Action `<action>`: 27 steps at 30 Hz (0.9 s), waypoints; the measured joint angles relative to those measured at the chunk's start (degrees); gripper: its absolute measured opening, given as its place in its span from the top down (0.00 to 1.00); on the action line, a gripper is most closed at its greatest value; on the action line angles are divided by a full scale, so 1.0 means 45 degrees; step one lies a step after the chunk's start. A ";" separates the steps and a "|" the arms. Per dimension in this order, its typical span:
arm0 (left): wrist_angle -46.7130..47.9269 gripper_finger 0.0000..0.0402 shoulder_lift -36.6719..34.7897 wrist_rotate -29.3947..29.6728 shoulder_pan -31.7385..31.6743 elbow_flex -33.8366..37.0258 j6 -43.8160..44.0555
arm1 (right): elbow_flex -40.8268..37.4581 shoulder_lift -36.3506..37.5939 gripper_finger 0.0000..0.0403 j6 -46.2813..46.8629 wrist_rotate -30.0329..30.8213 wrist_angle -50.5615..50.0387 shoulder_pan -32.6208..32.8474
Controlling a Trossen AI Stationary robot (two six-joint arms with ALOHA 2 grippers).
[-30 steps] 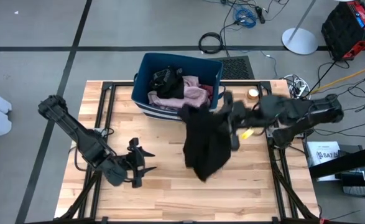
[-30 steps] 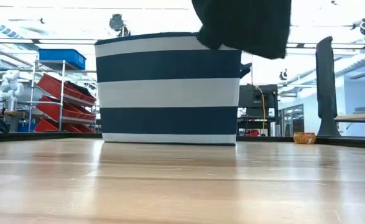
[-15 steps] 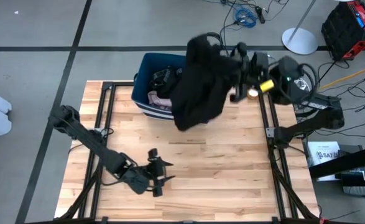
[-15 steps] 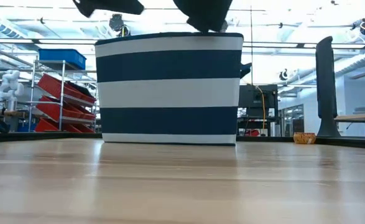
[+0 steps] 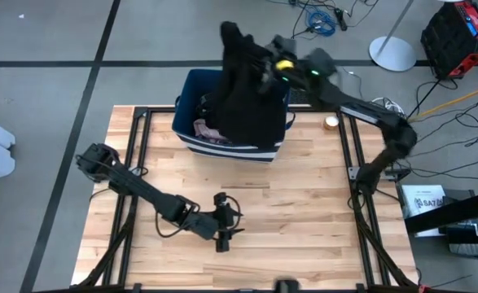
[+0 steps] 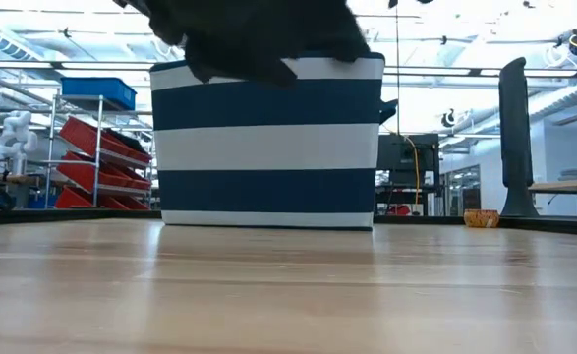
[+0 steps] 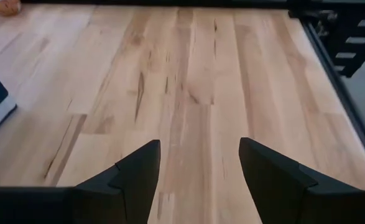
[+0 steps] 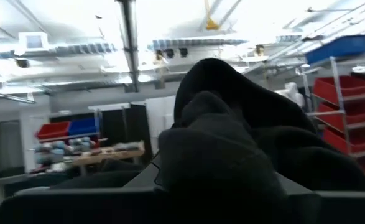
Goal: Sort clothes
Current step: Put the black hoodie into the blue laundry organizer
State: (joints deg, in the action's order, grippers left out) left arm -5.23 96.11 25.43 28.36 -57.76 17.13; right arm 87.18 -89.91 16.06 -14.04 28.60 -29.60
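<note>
A: Arms?
B: Two. Right gripper (image 5: 259,67) is raised above the far side of the dark blue fabric bin with white stripes (image 5: 191,137), clamped on one black soft fabric garment (image 5: 247,102) that hangs over the bin's opening and front wall

A: Right wrist view confirms?
B: Yes – black cloth (image 8: 232,143) bunched right at the fingers, room ceiling behind

A: Left?
B: Left gripper (image 5: 225,233) sits low over the light wooden slatted table (image 5: 304,212), near the front middle, well apart from the bin. Jaws part open, nothing between them – bare wood under the fingers (image 7: 138,171)

A: Count in the bin?
B: One pale pink garment (image 5: 202,127) visible at the near left inside, a dark item beside it; anything else is hidden under the black one. One bin

A: Low view?
B: Black garment (image 6: 254,34) drapes across the striped bin's (image 6: 268,147) top edge
</note>
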 joint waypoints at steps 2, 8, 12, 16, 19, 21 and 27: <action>0.0042 0.43 0.0116 -0.0127 -0.0089 0.0000 -0.0011 | 0.0934 -0.1205 0.82 -0.0009 0.0029 0.0136 -0.0258; 0.0114 0.43 0.0220 -0.0365 -0.0295 0.0000 -0.0475 | 0.5715 -0.4722 0.82 -0.0052 -0.1084 -0.0437 -0.0437; 0.0406 0.43 0.0220 -0.0382 -0.0401 0.0000 -0.0682 | 0.8399 -0.6488 0.82 -0.0935 -0.1365 -0.4917 -0.0368; 0.0748 0.43 0.0220 -0.0406 -0.0577 0.0000 -0.1011 | 0.9188 -0.7222 0.82 -0.2383 -0.1253 -0.9378 -0.0521; 0.0891 0.43 0.0220 -0.0450 -0.0748 0.0000 -0.1376 | 0.9222 -0.7131 0.82 -0.3258 -0.1258 -1.1710 -0.0700; 0.1071 0.43 0.0220 -0.0718 -0.0900 0.0000 -0.1586 | 0.9157 -0.7087 0.82 -0.3815 -0.1247 -1.3307 -0.0809; 0.1098 0.43 0.0220 -0.1294 -0.1451 0.0000 -0.2422 | 0.9111 -0.7143 0.82 -0.5187 -0.1209 -1.7026 -0.0840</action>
State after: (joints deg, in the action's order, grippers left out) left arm -0.30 97.10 19.61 21.83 -57.76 6.23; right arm 128.18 -122.06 -7.28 -19.48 -48.02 -33.38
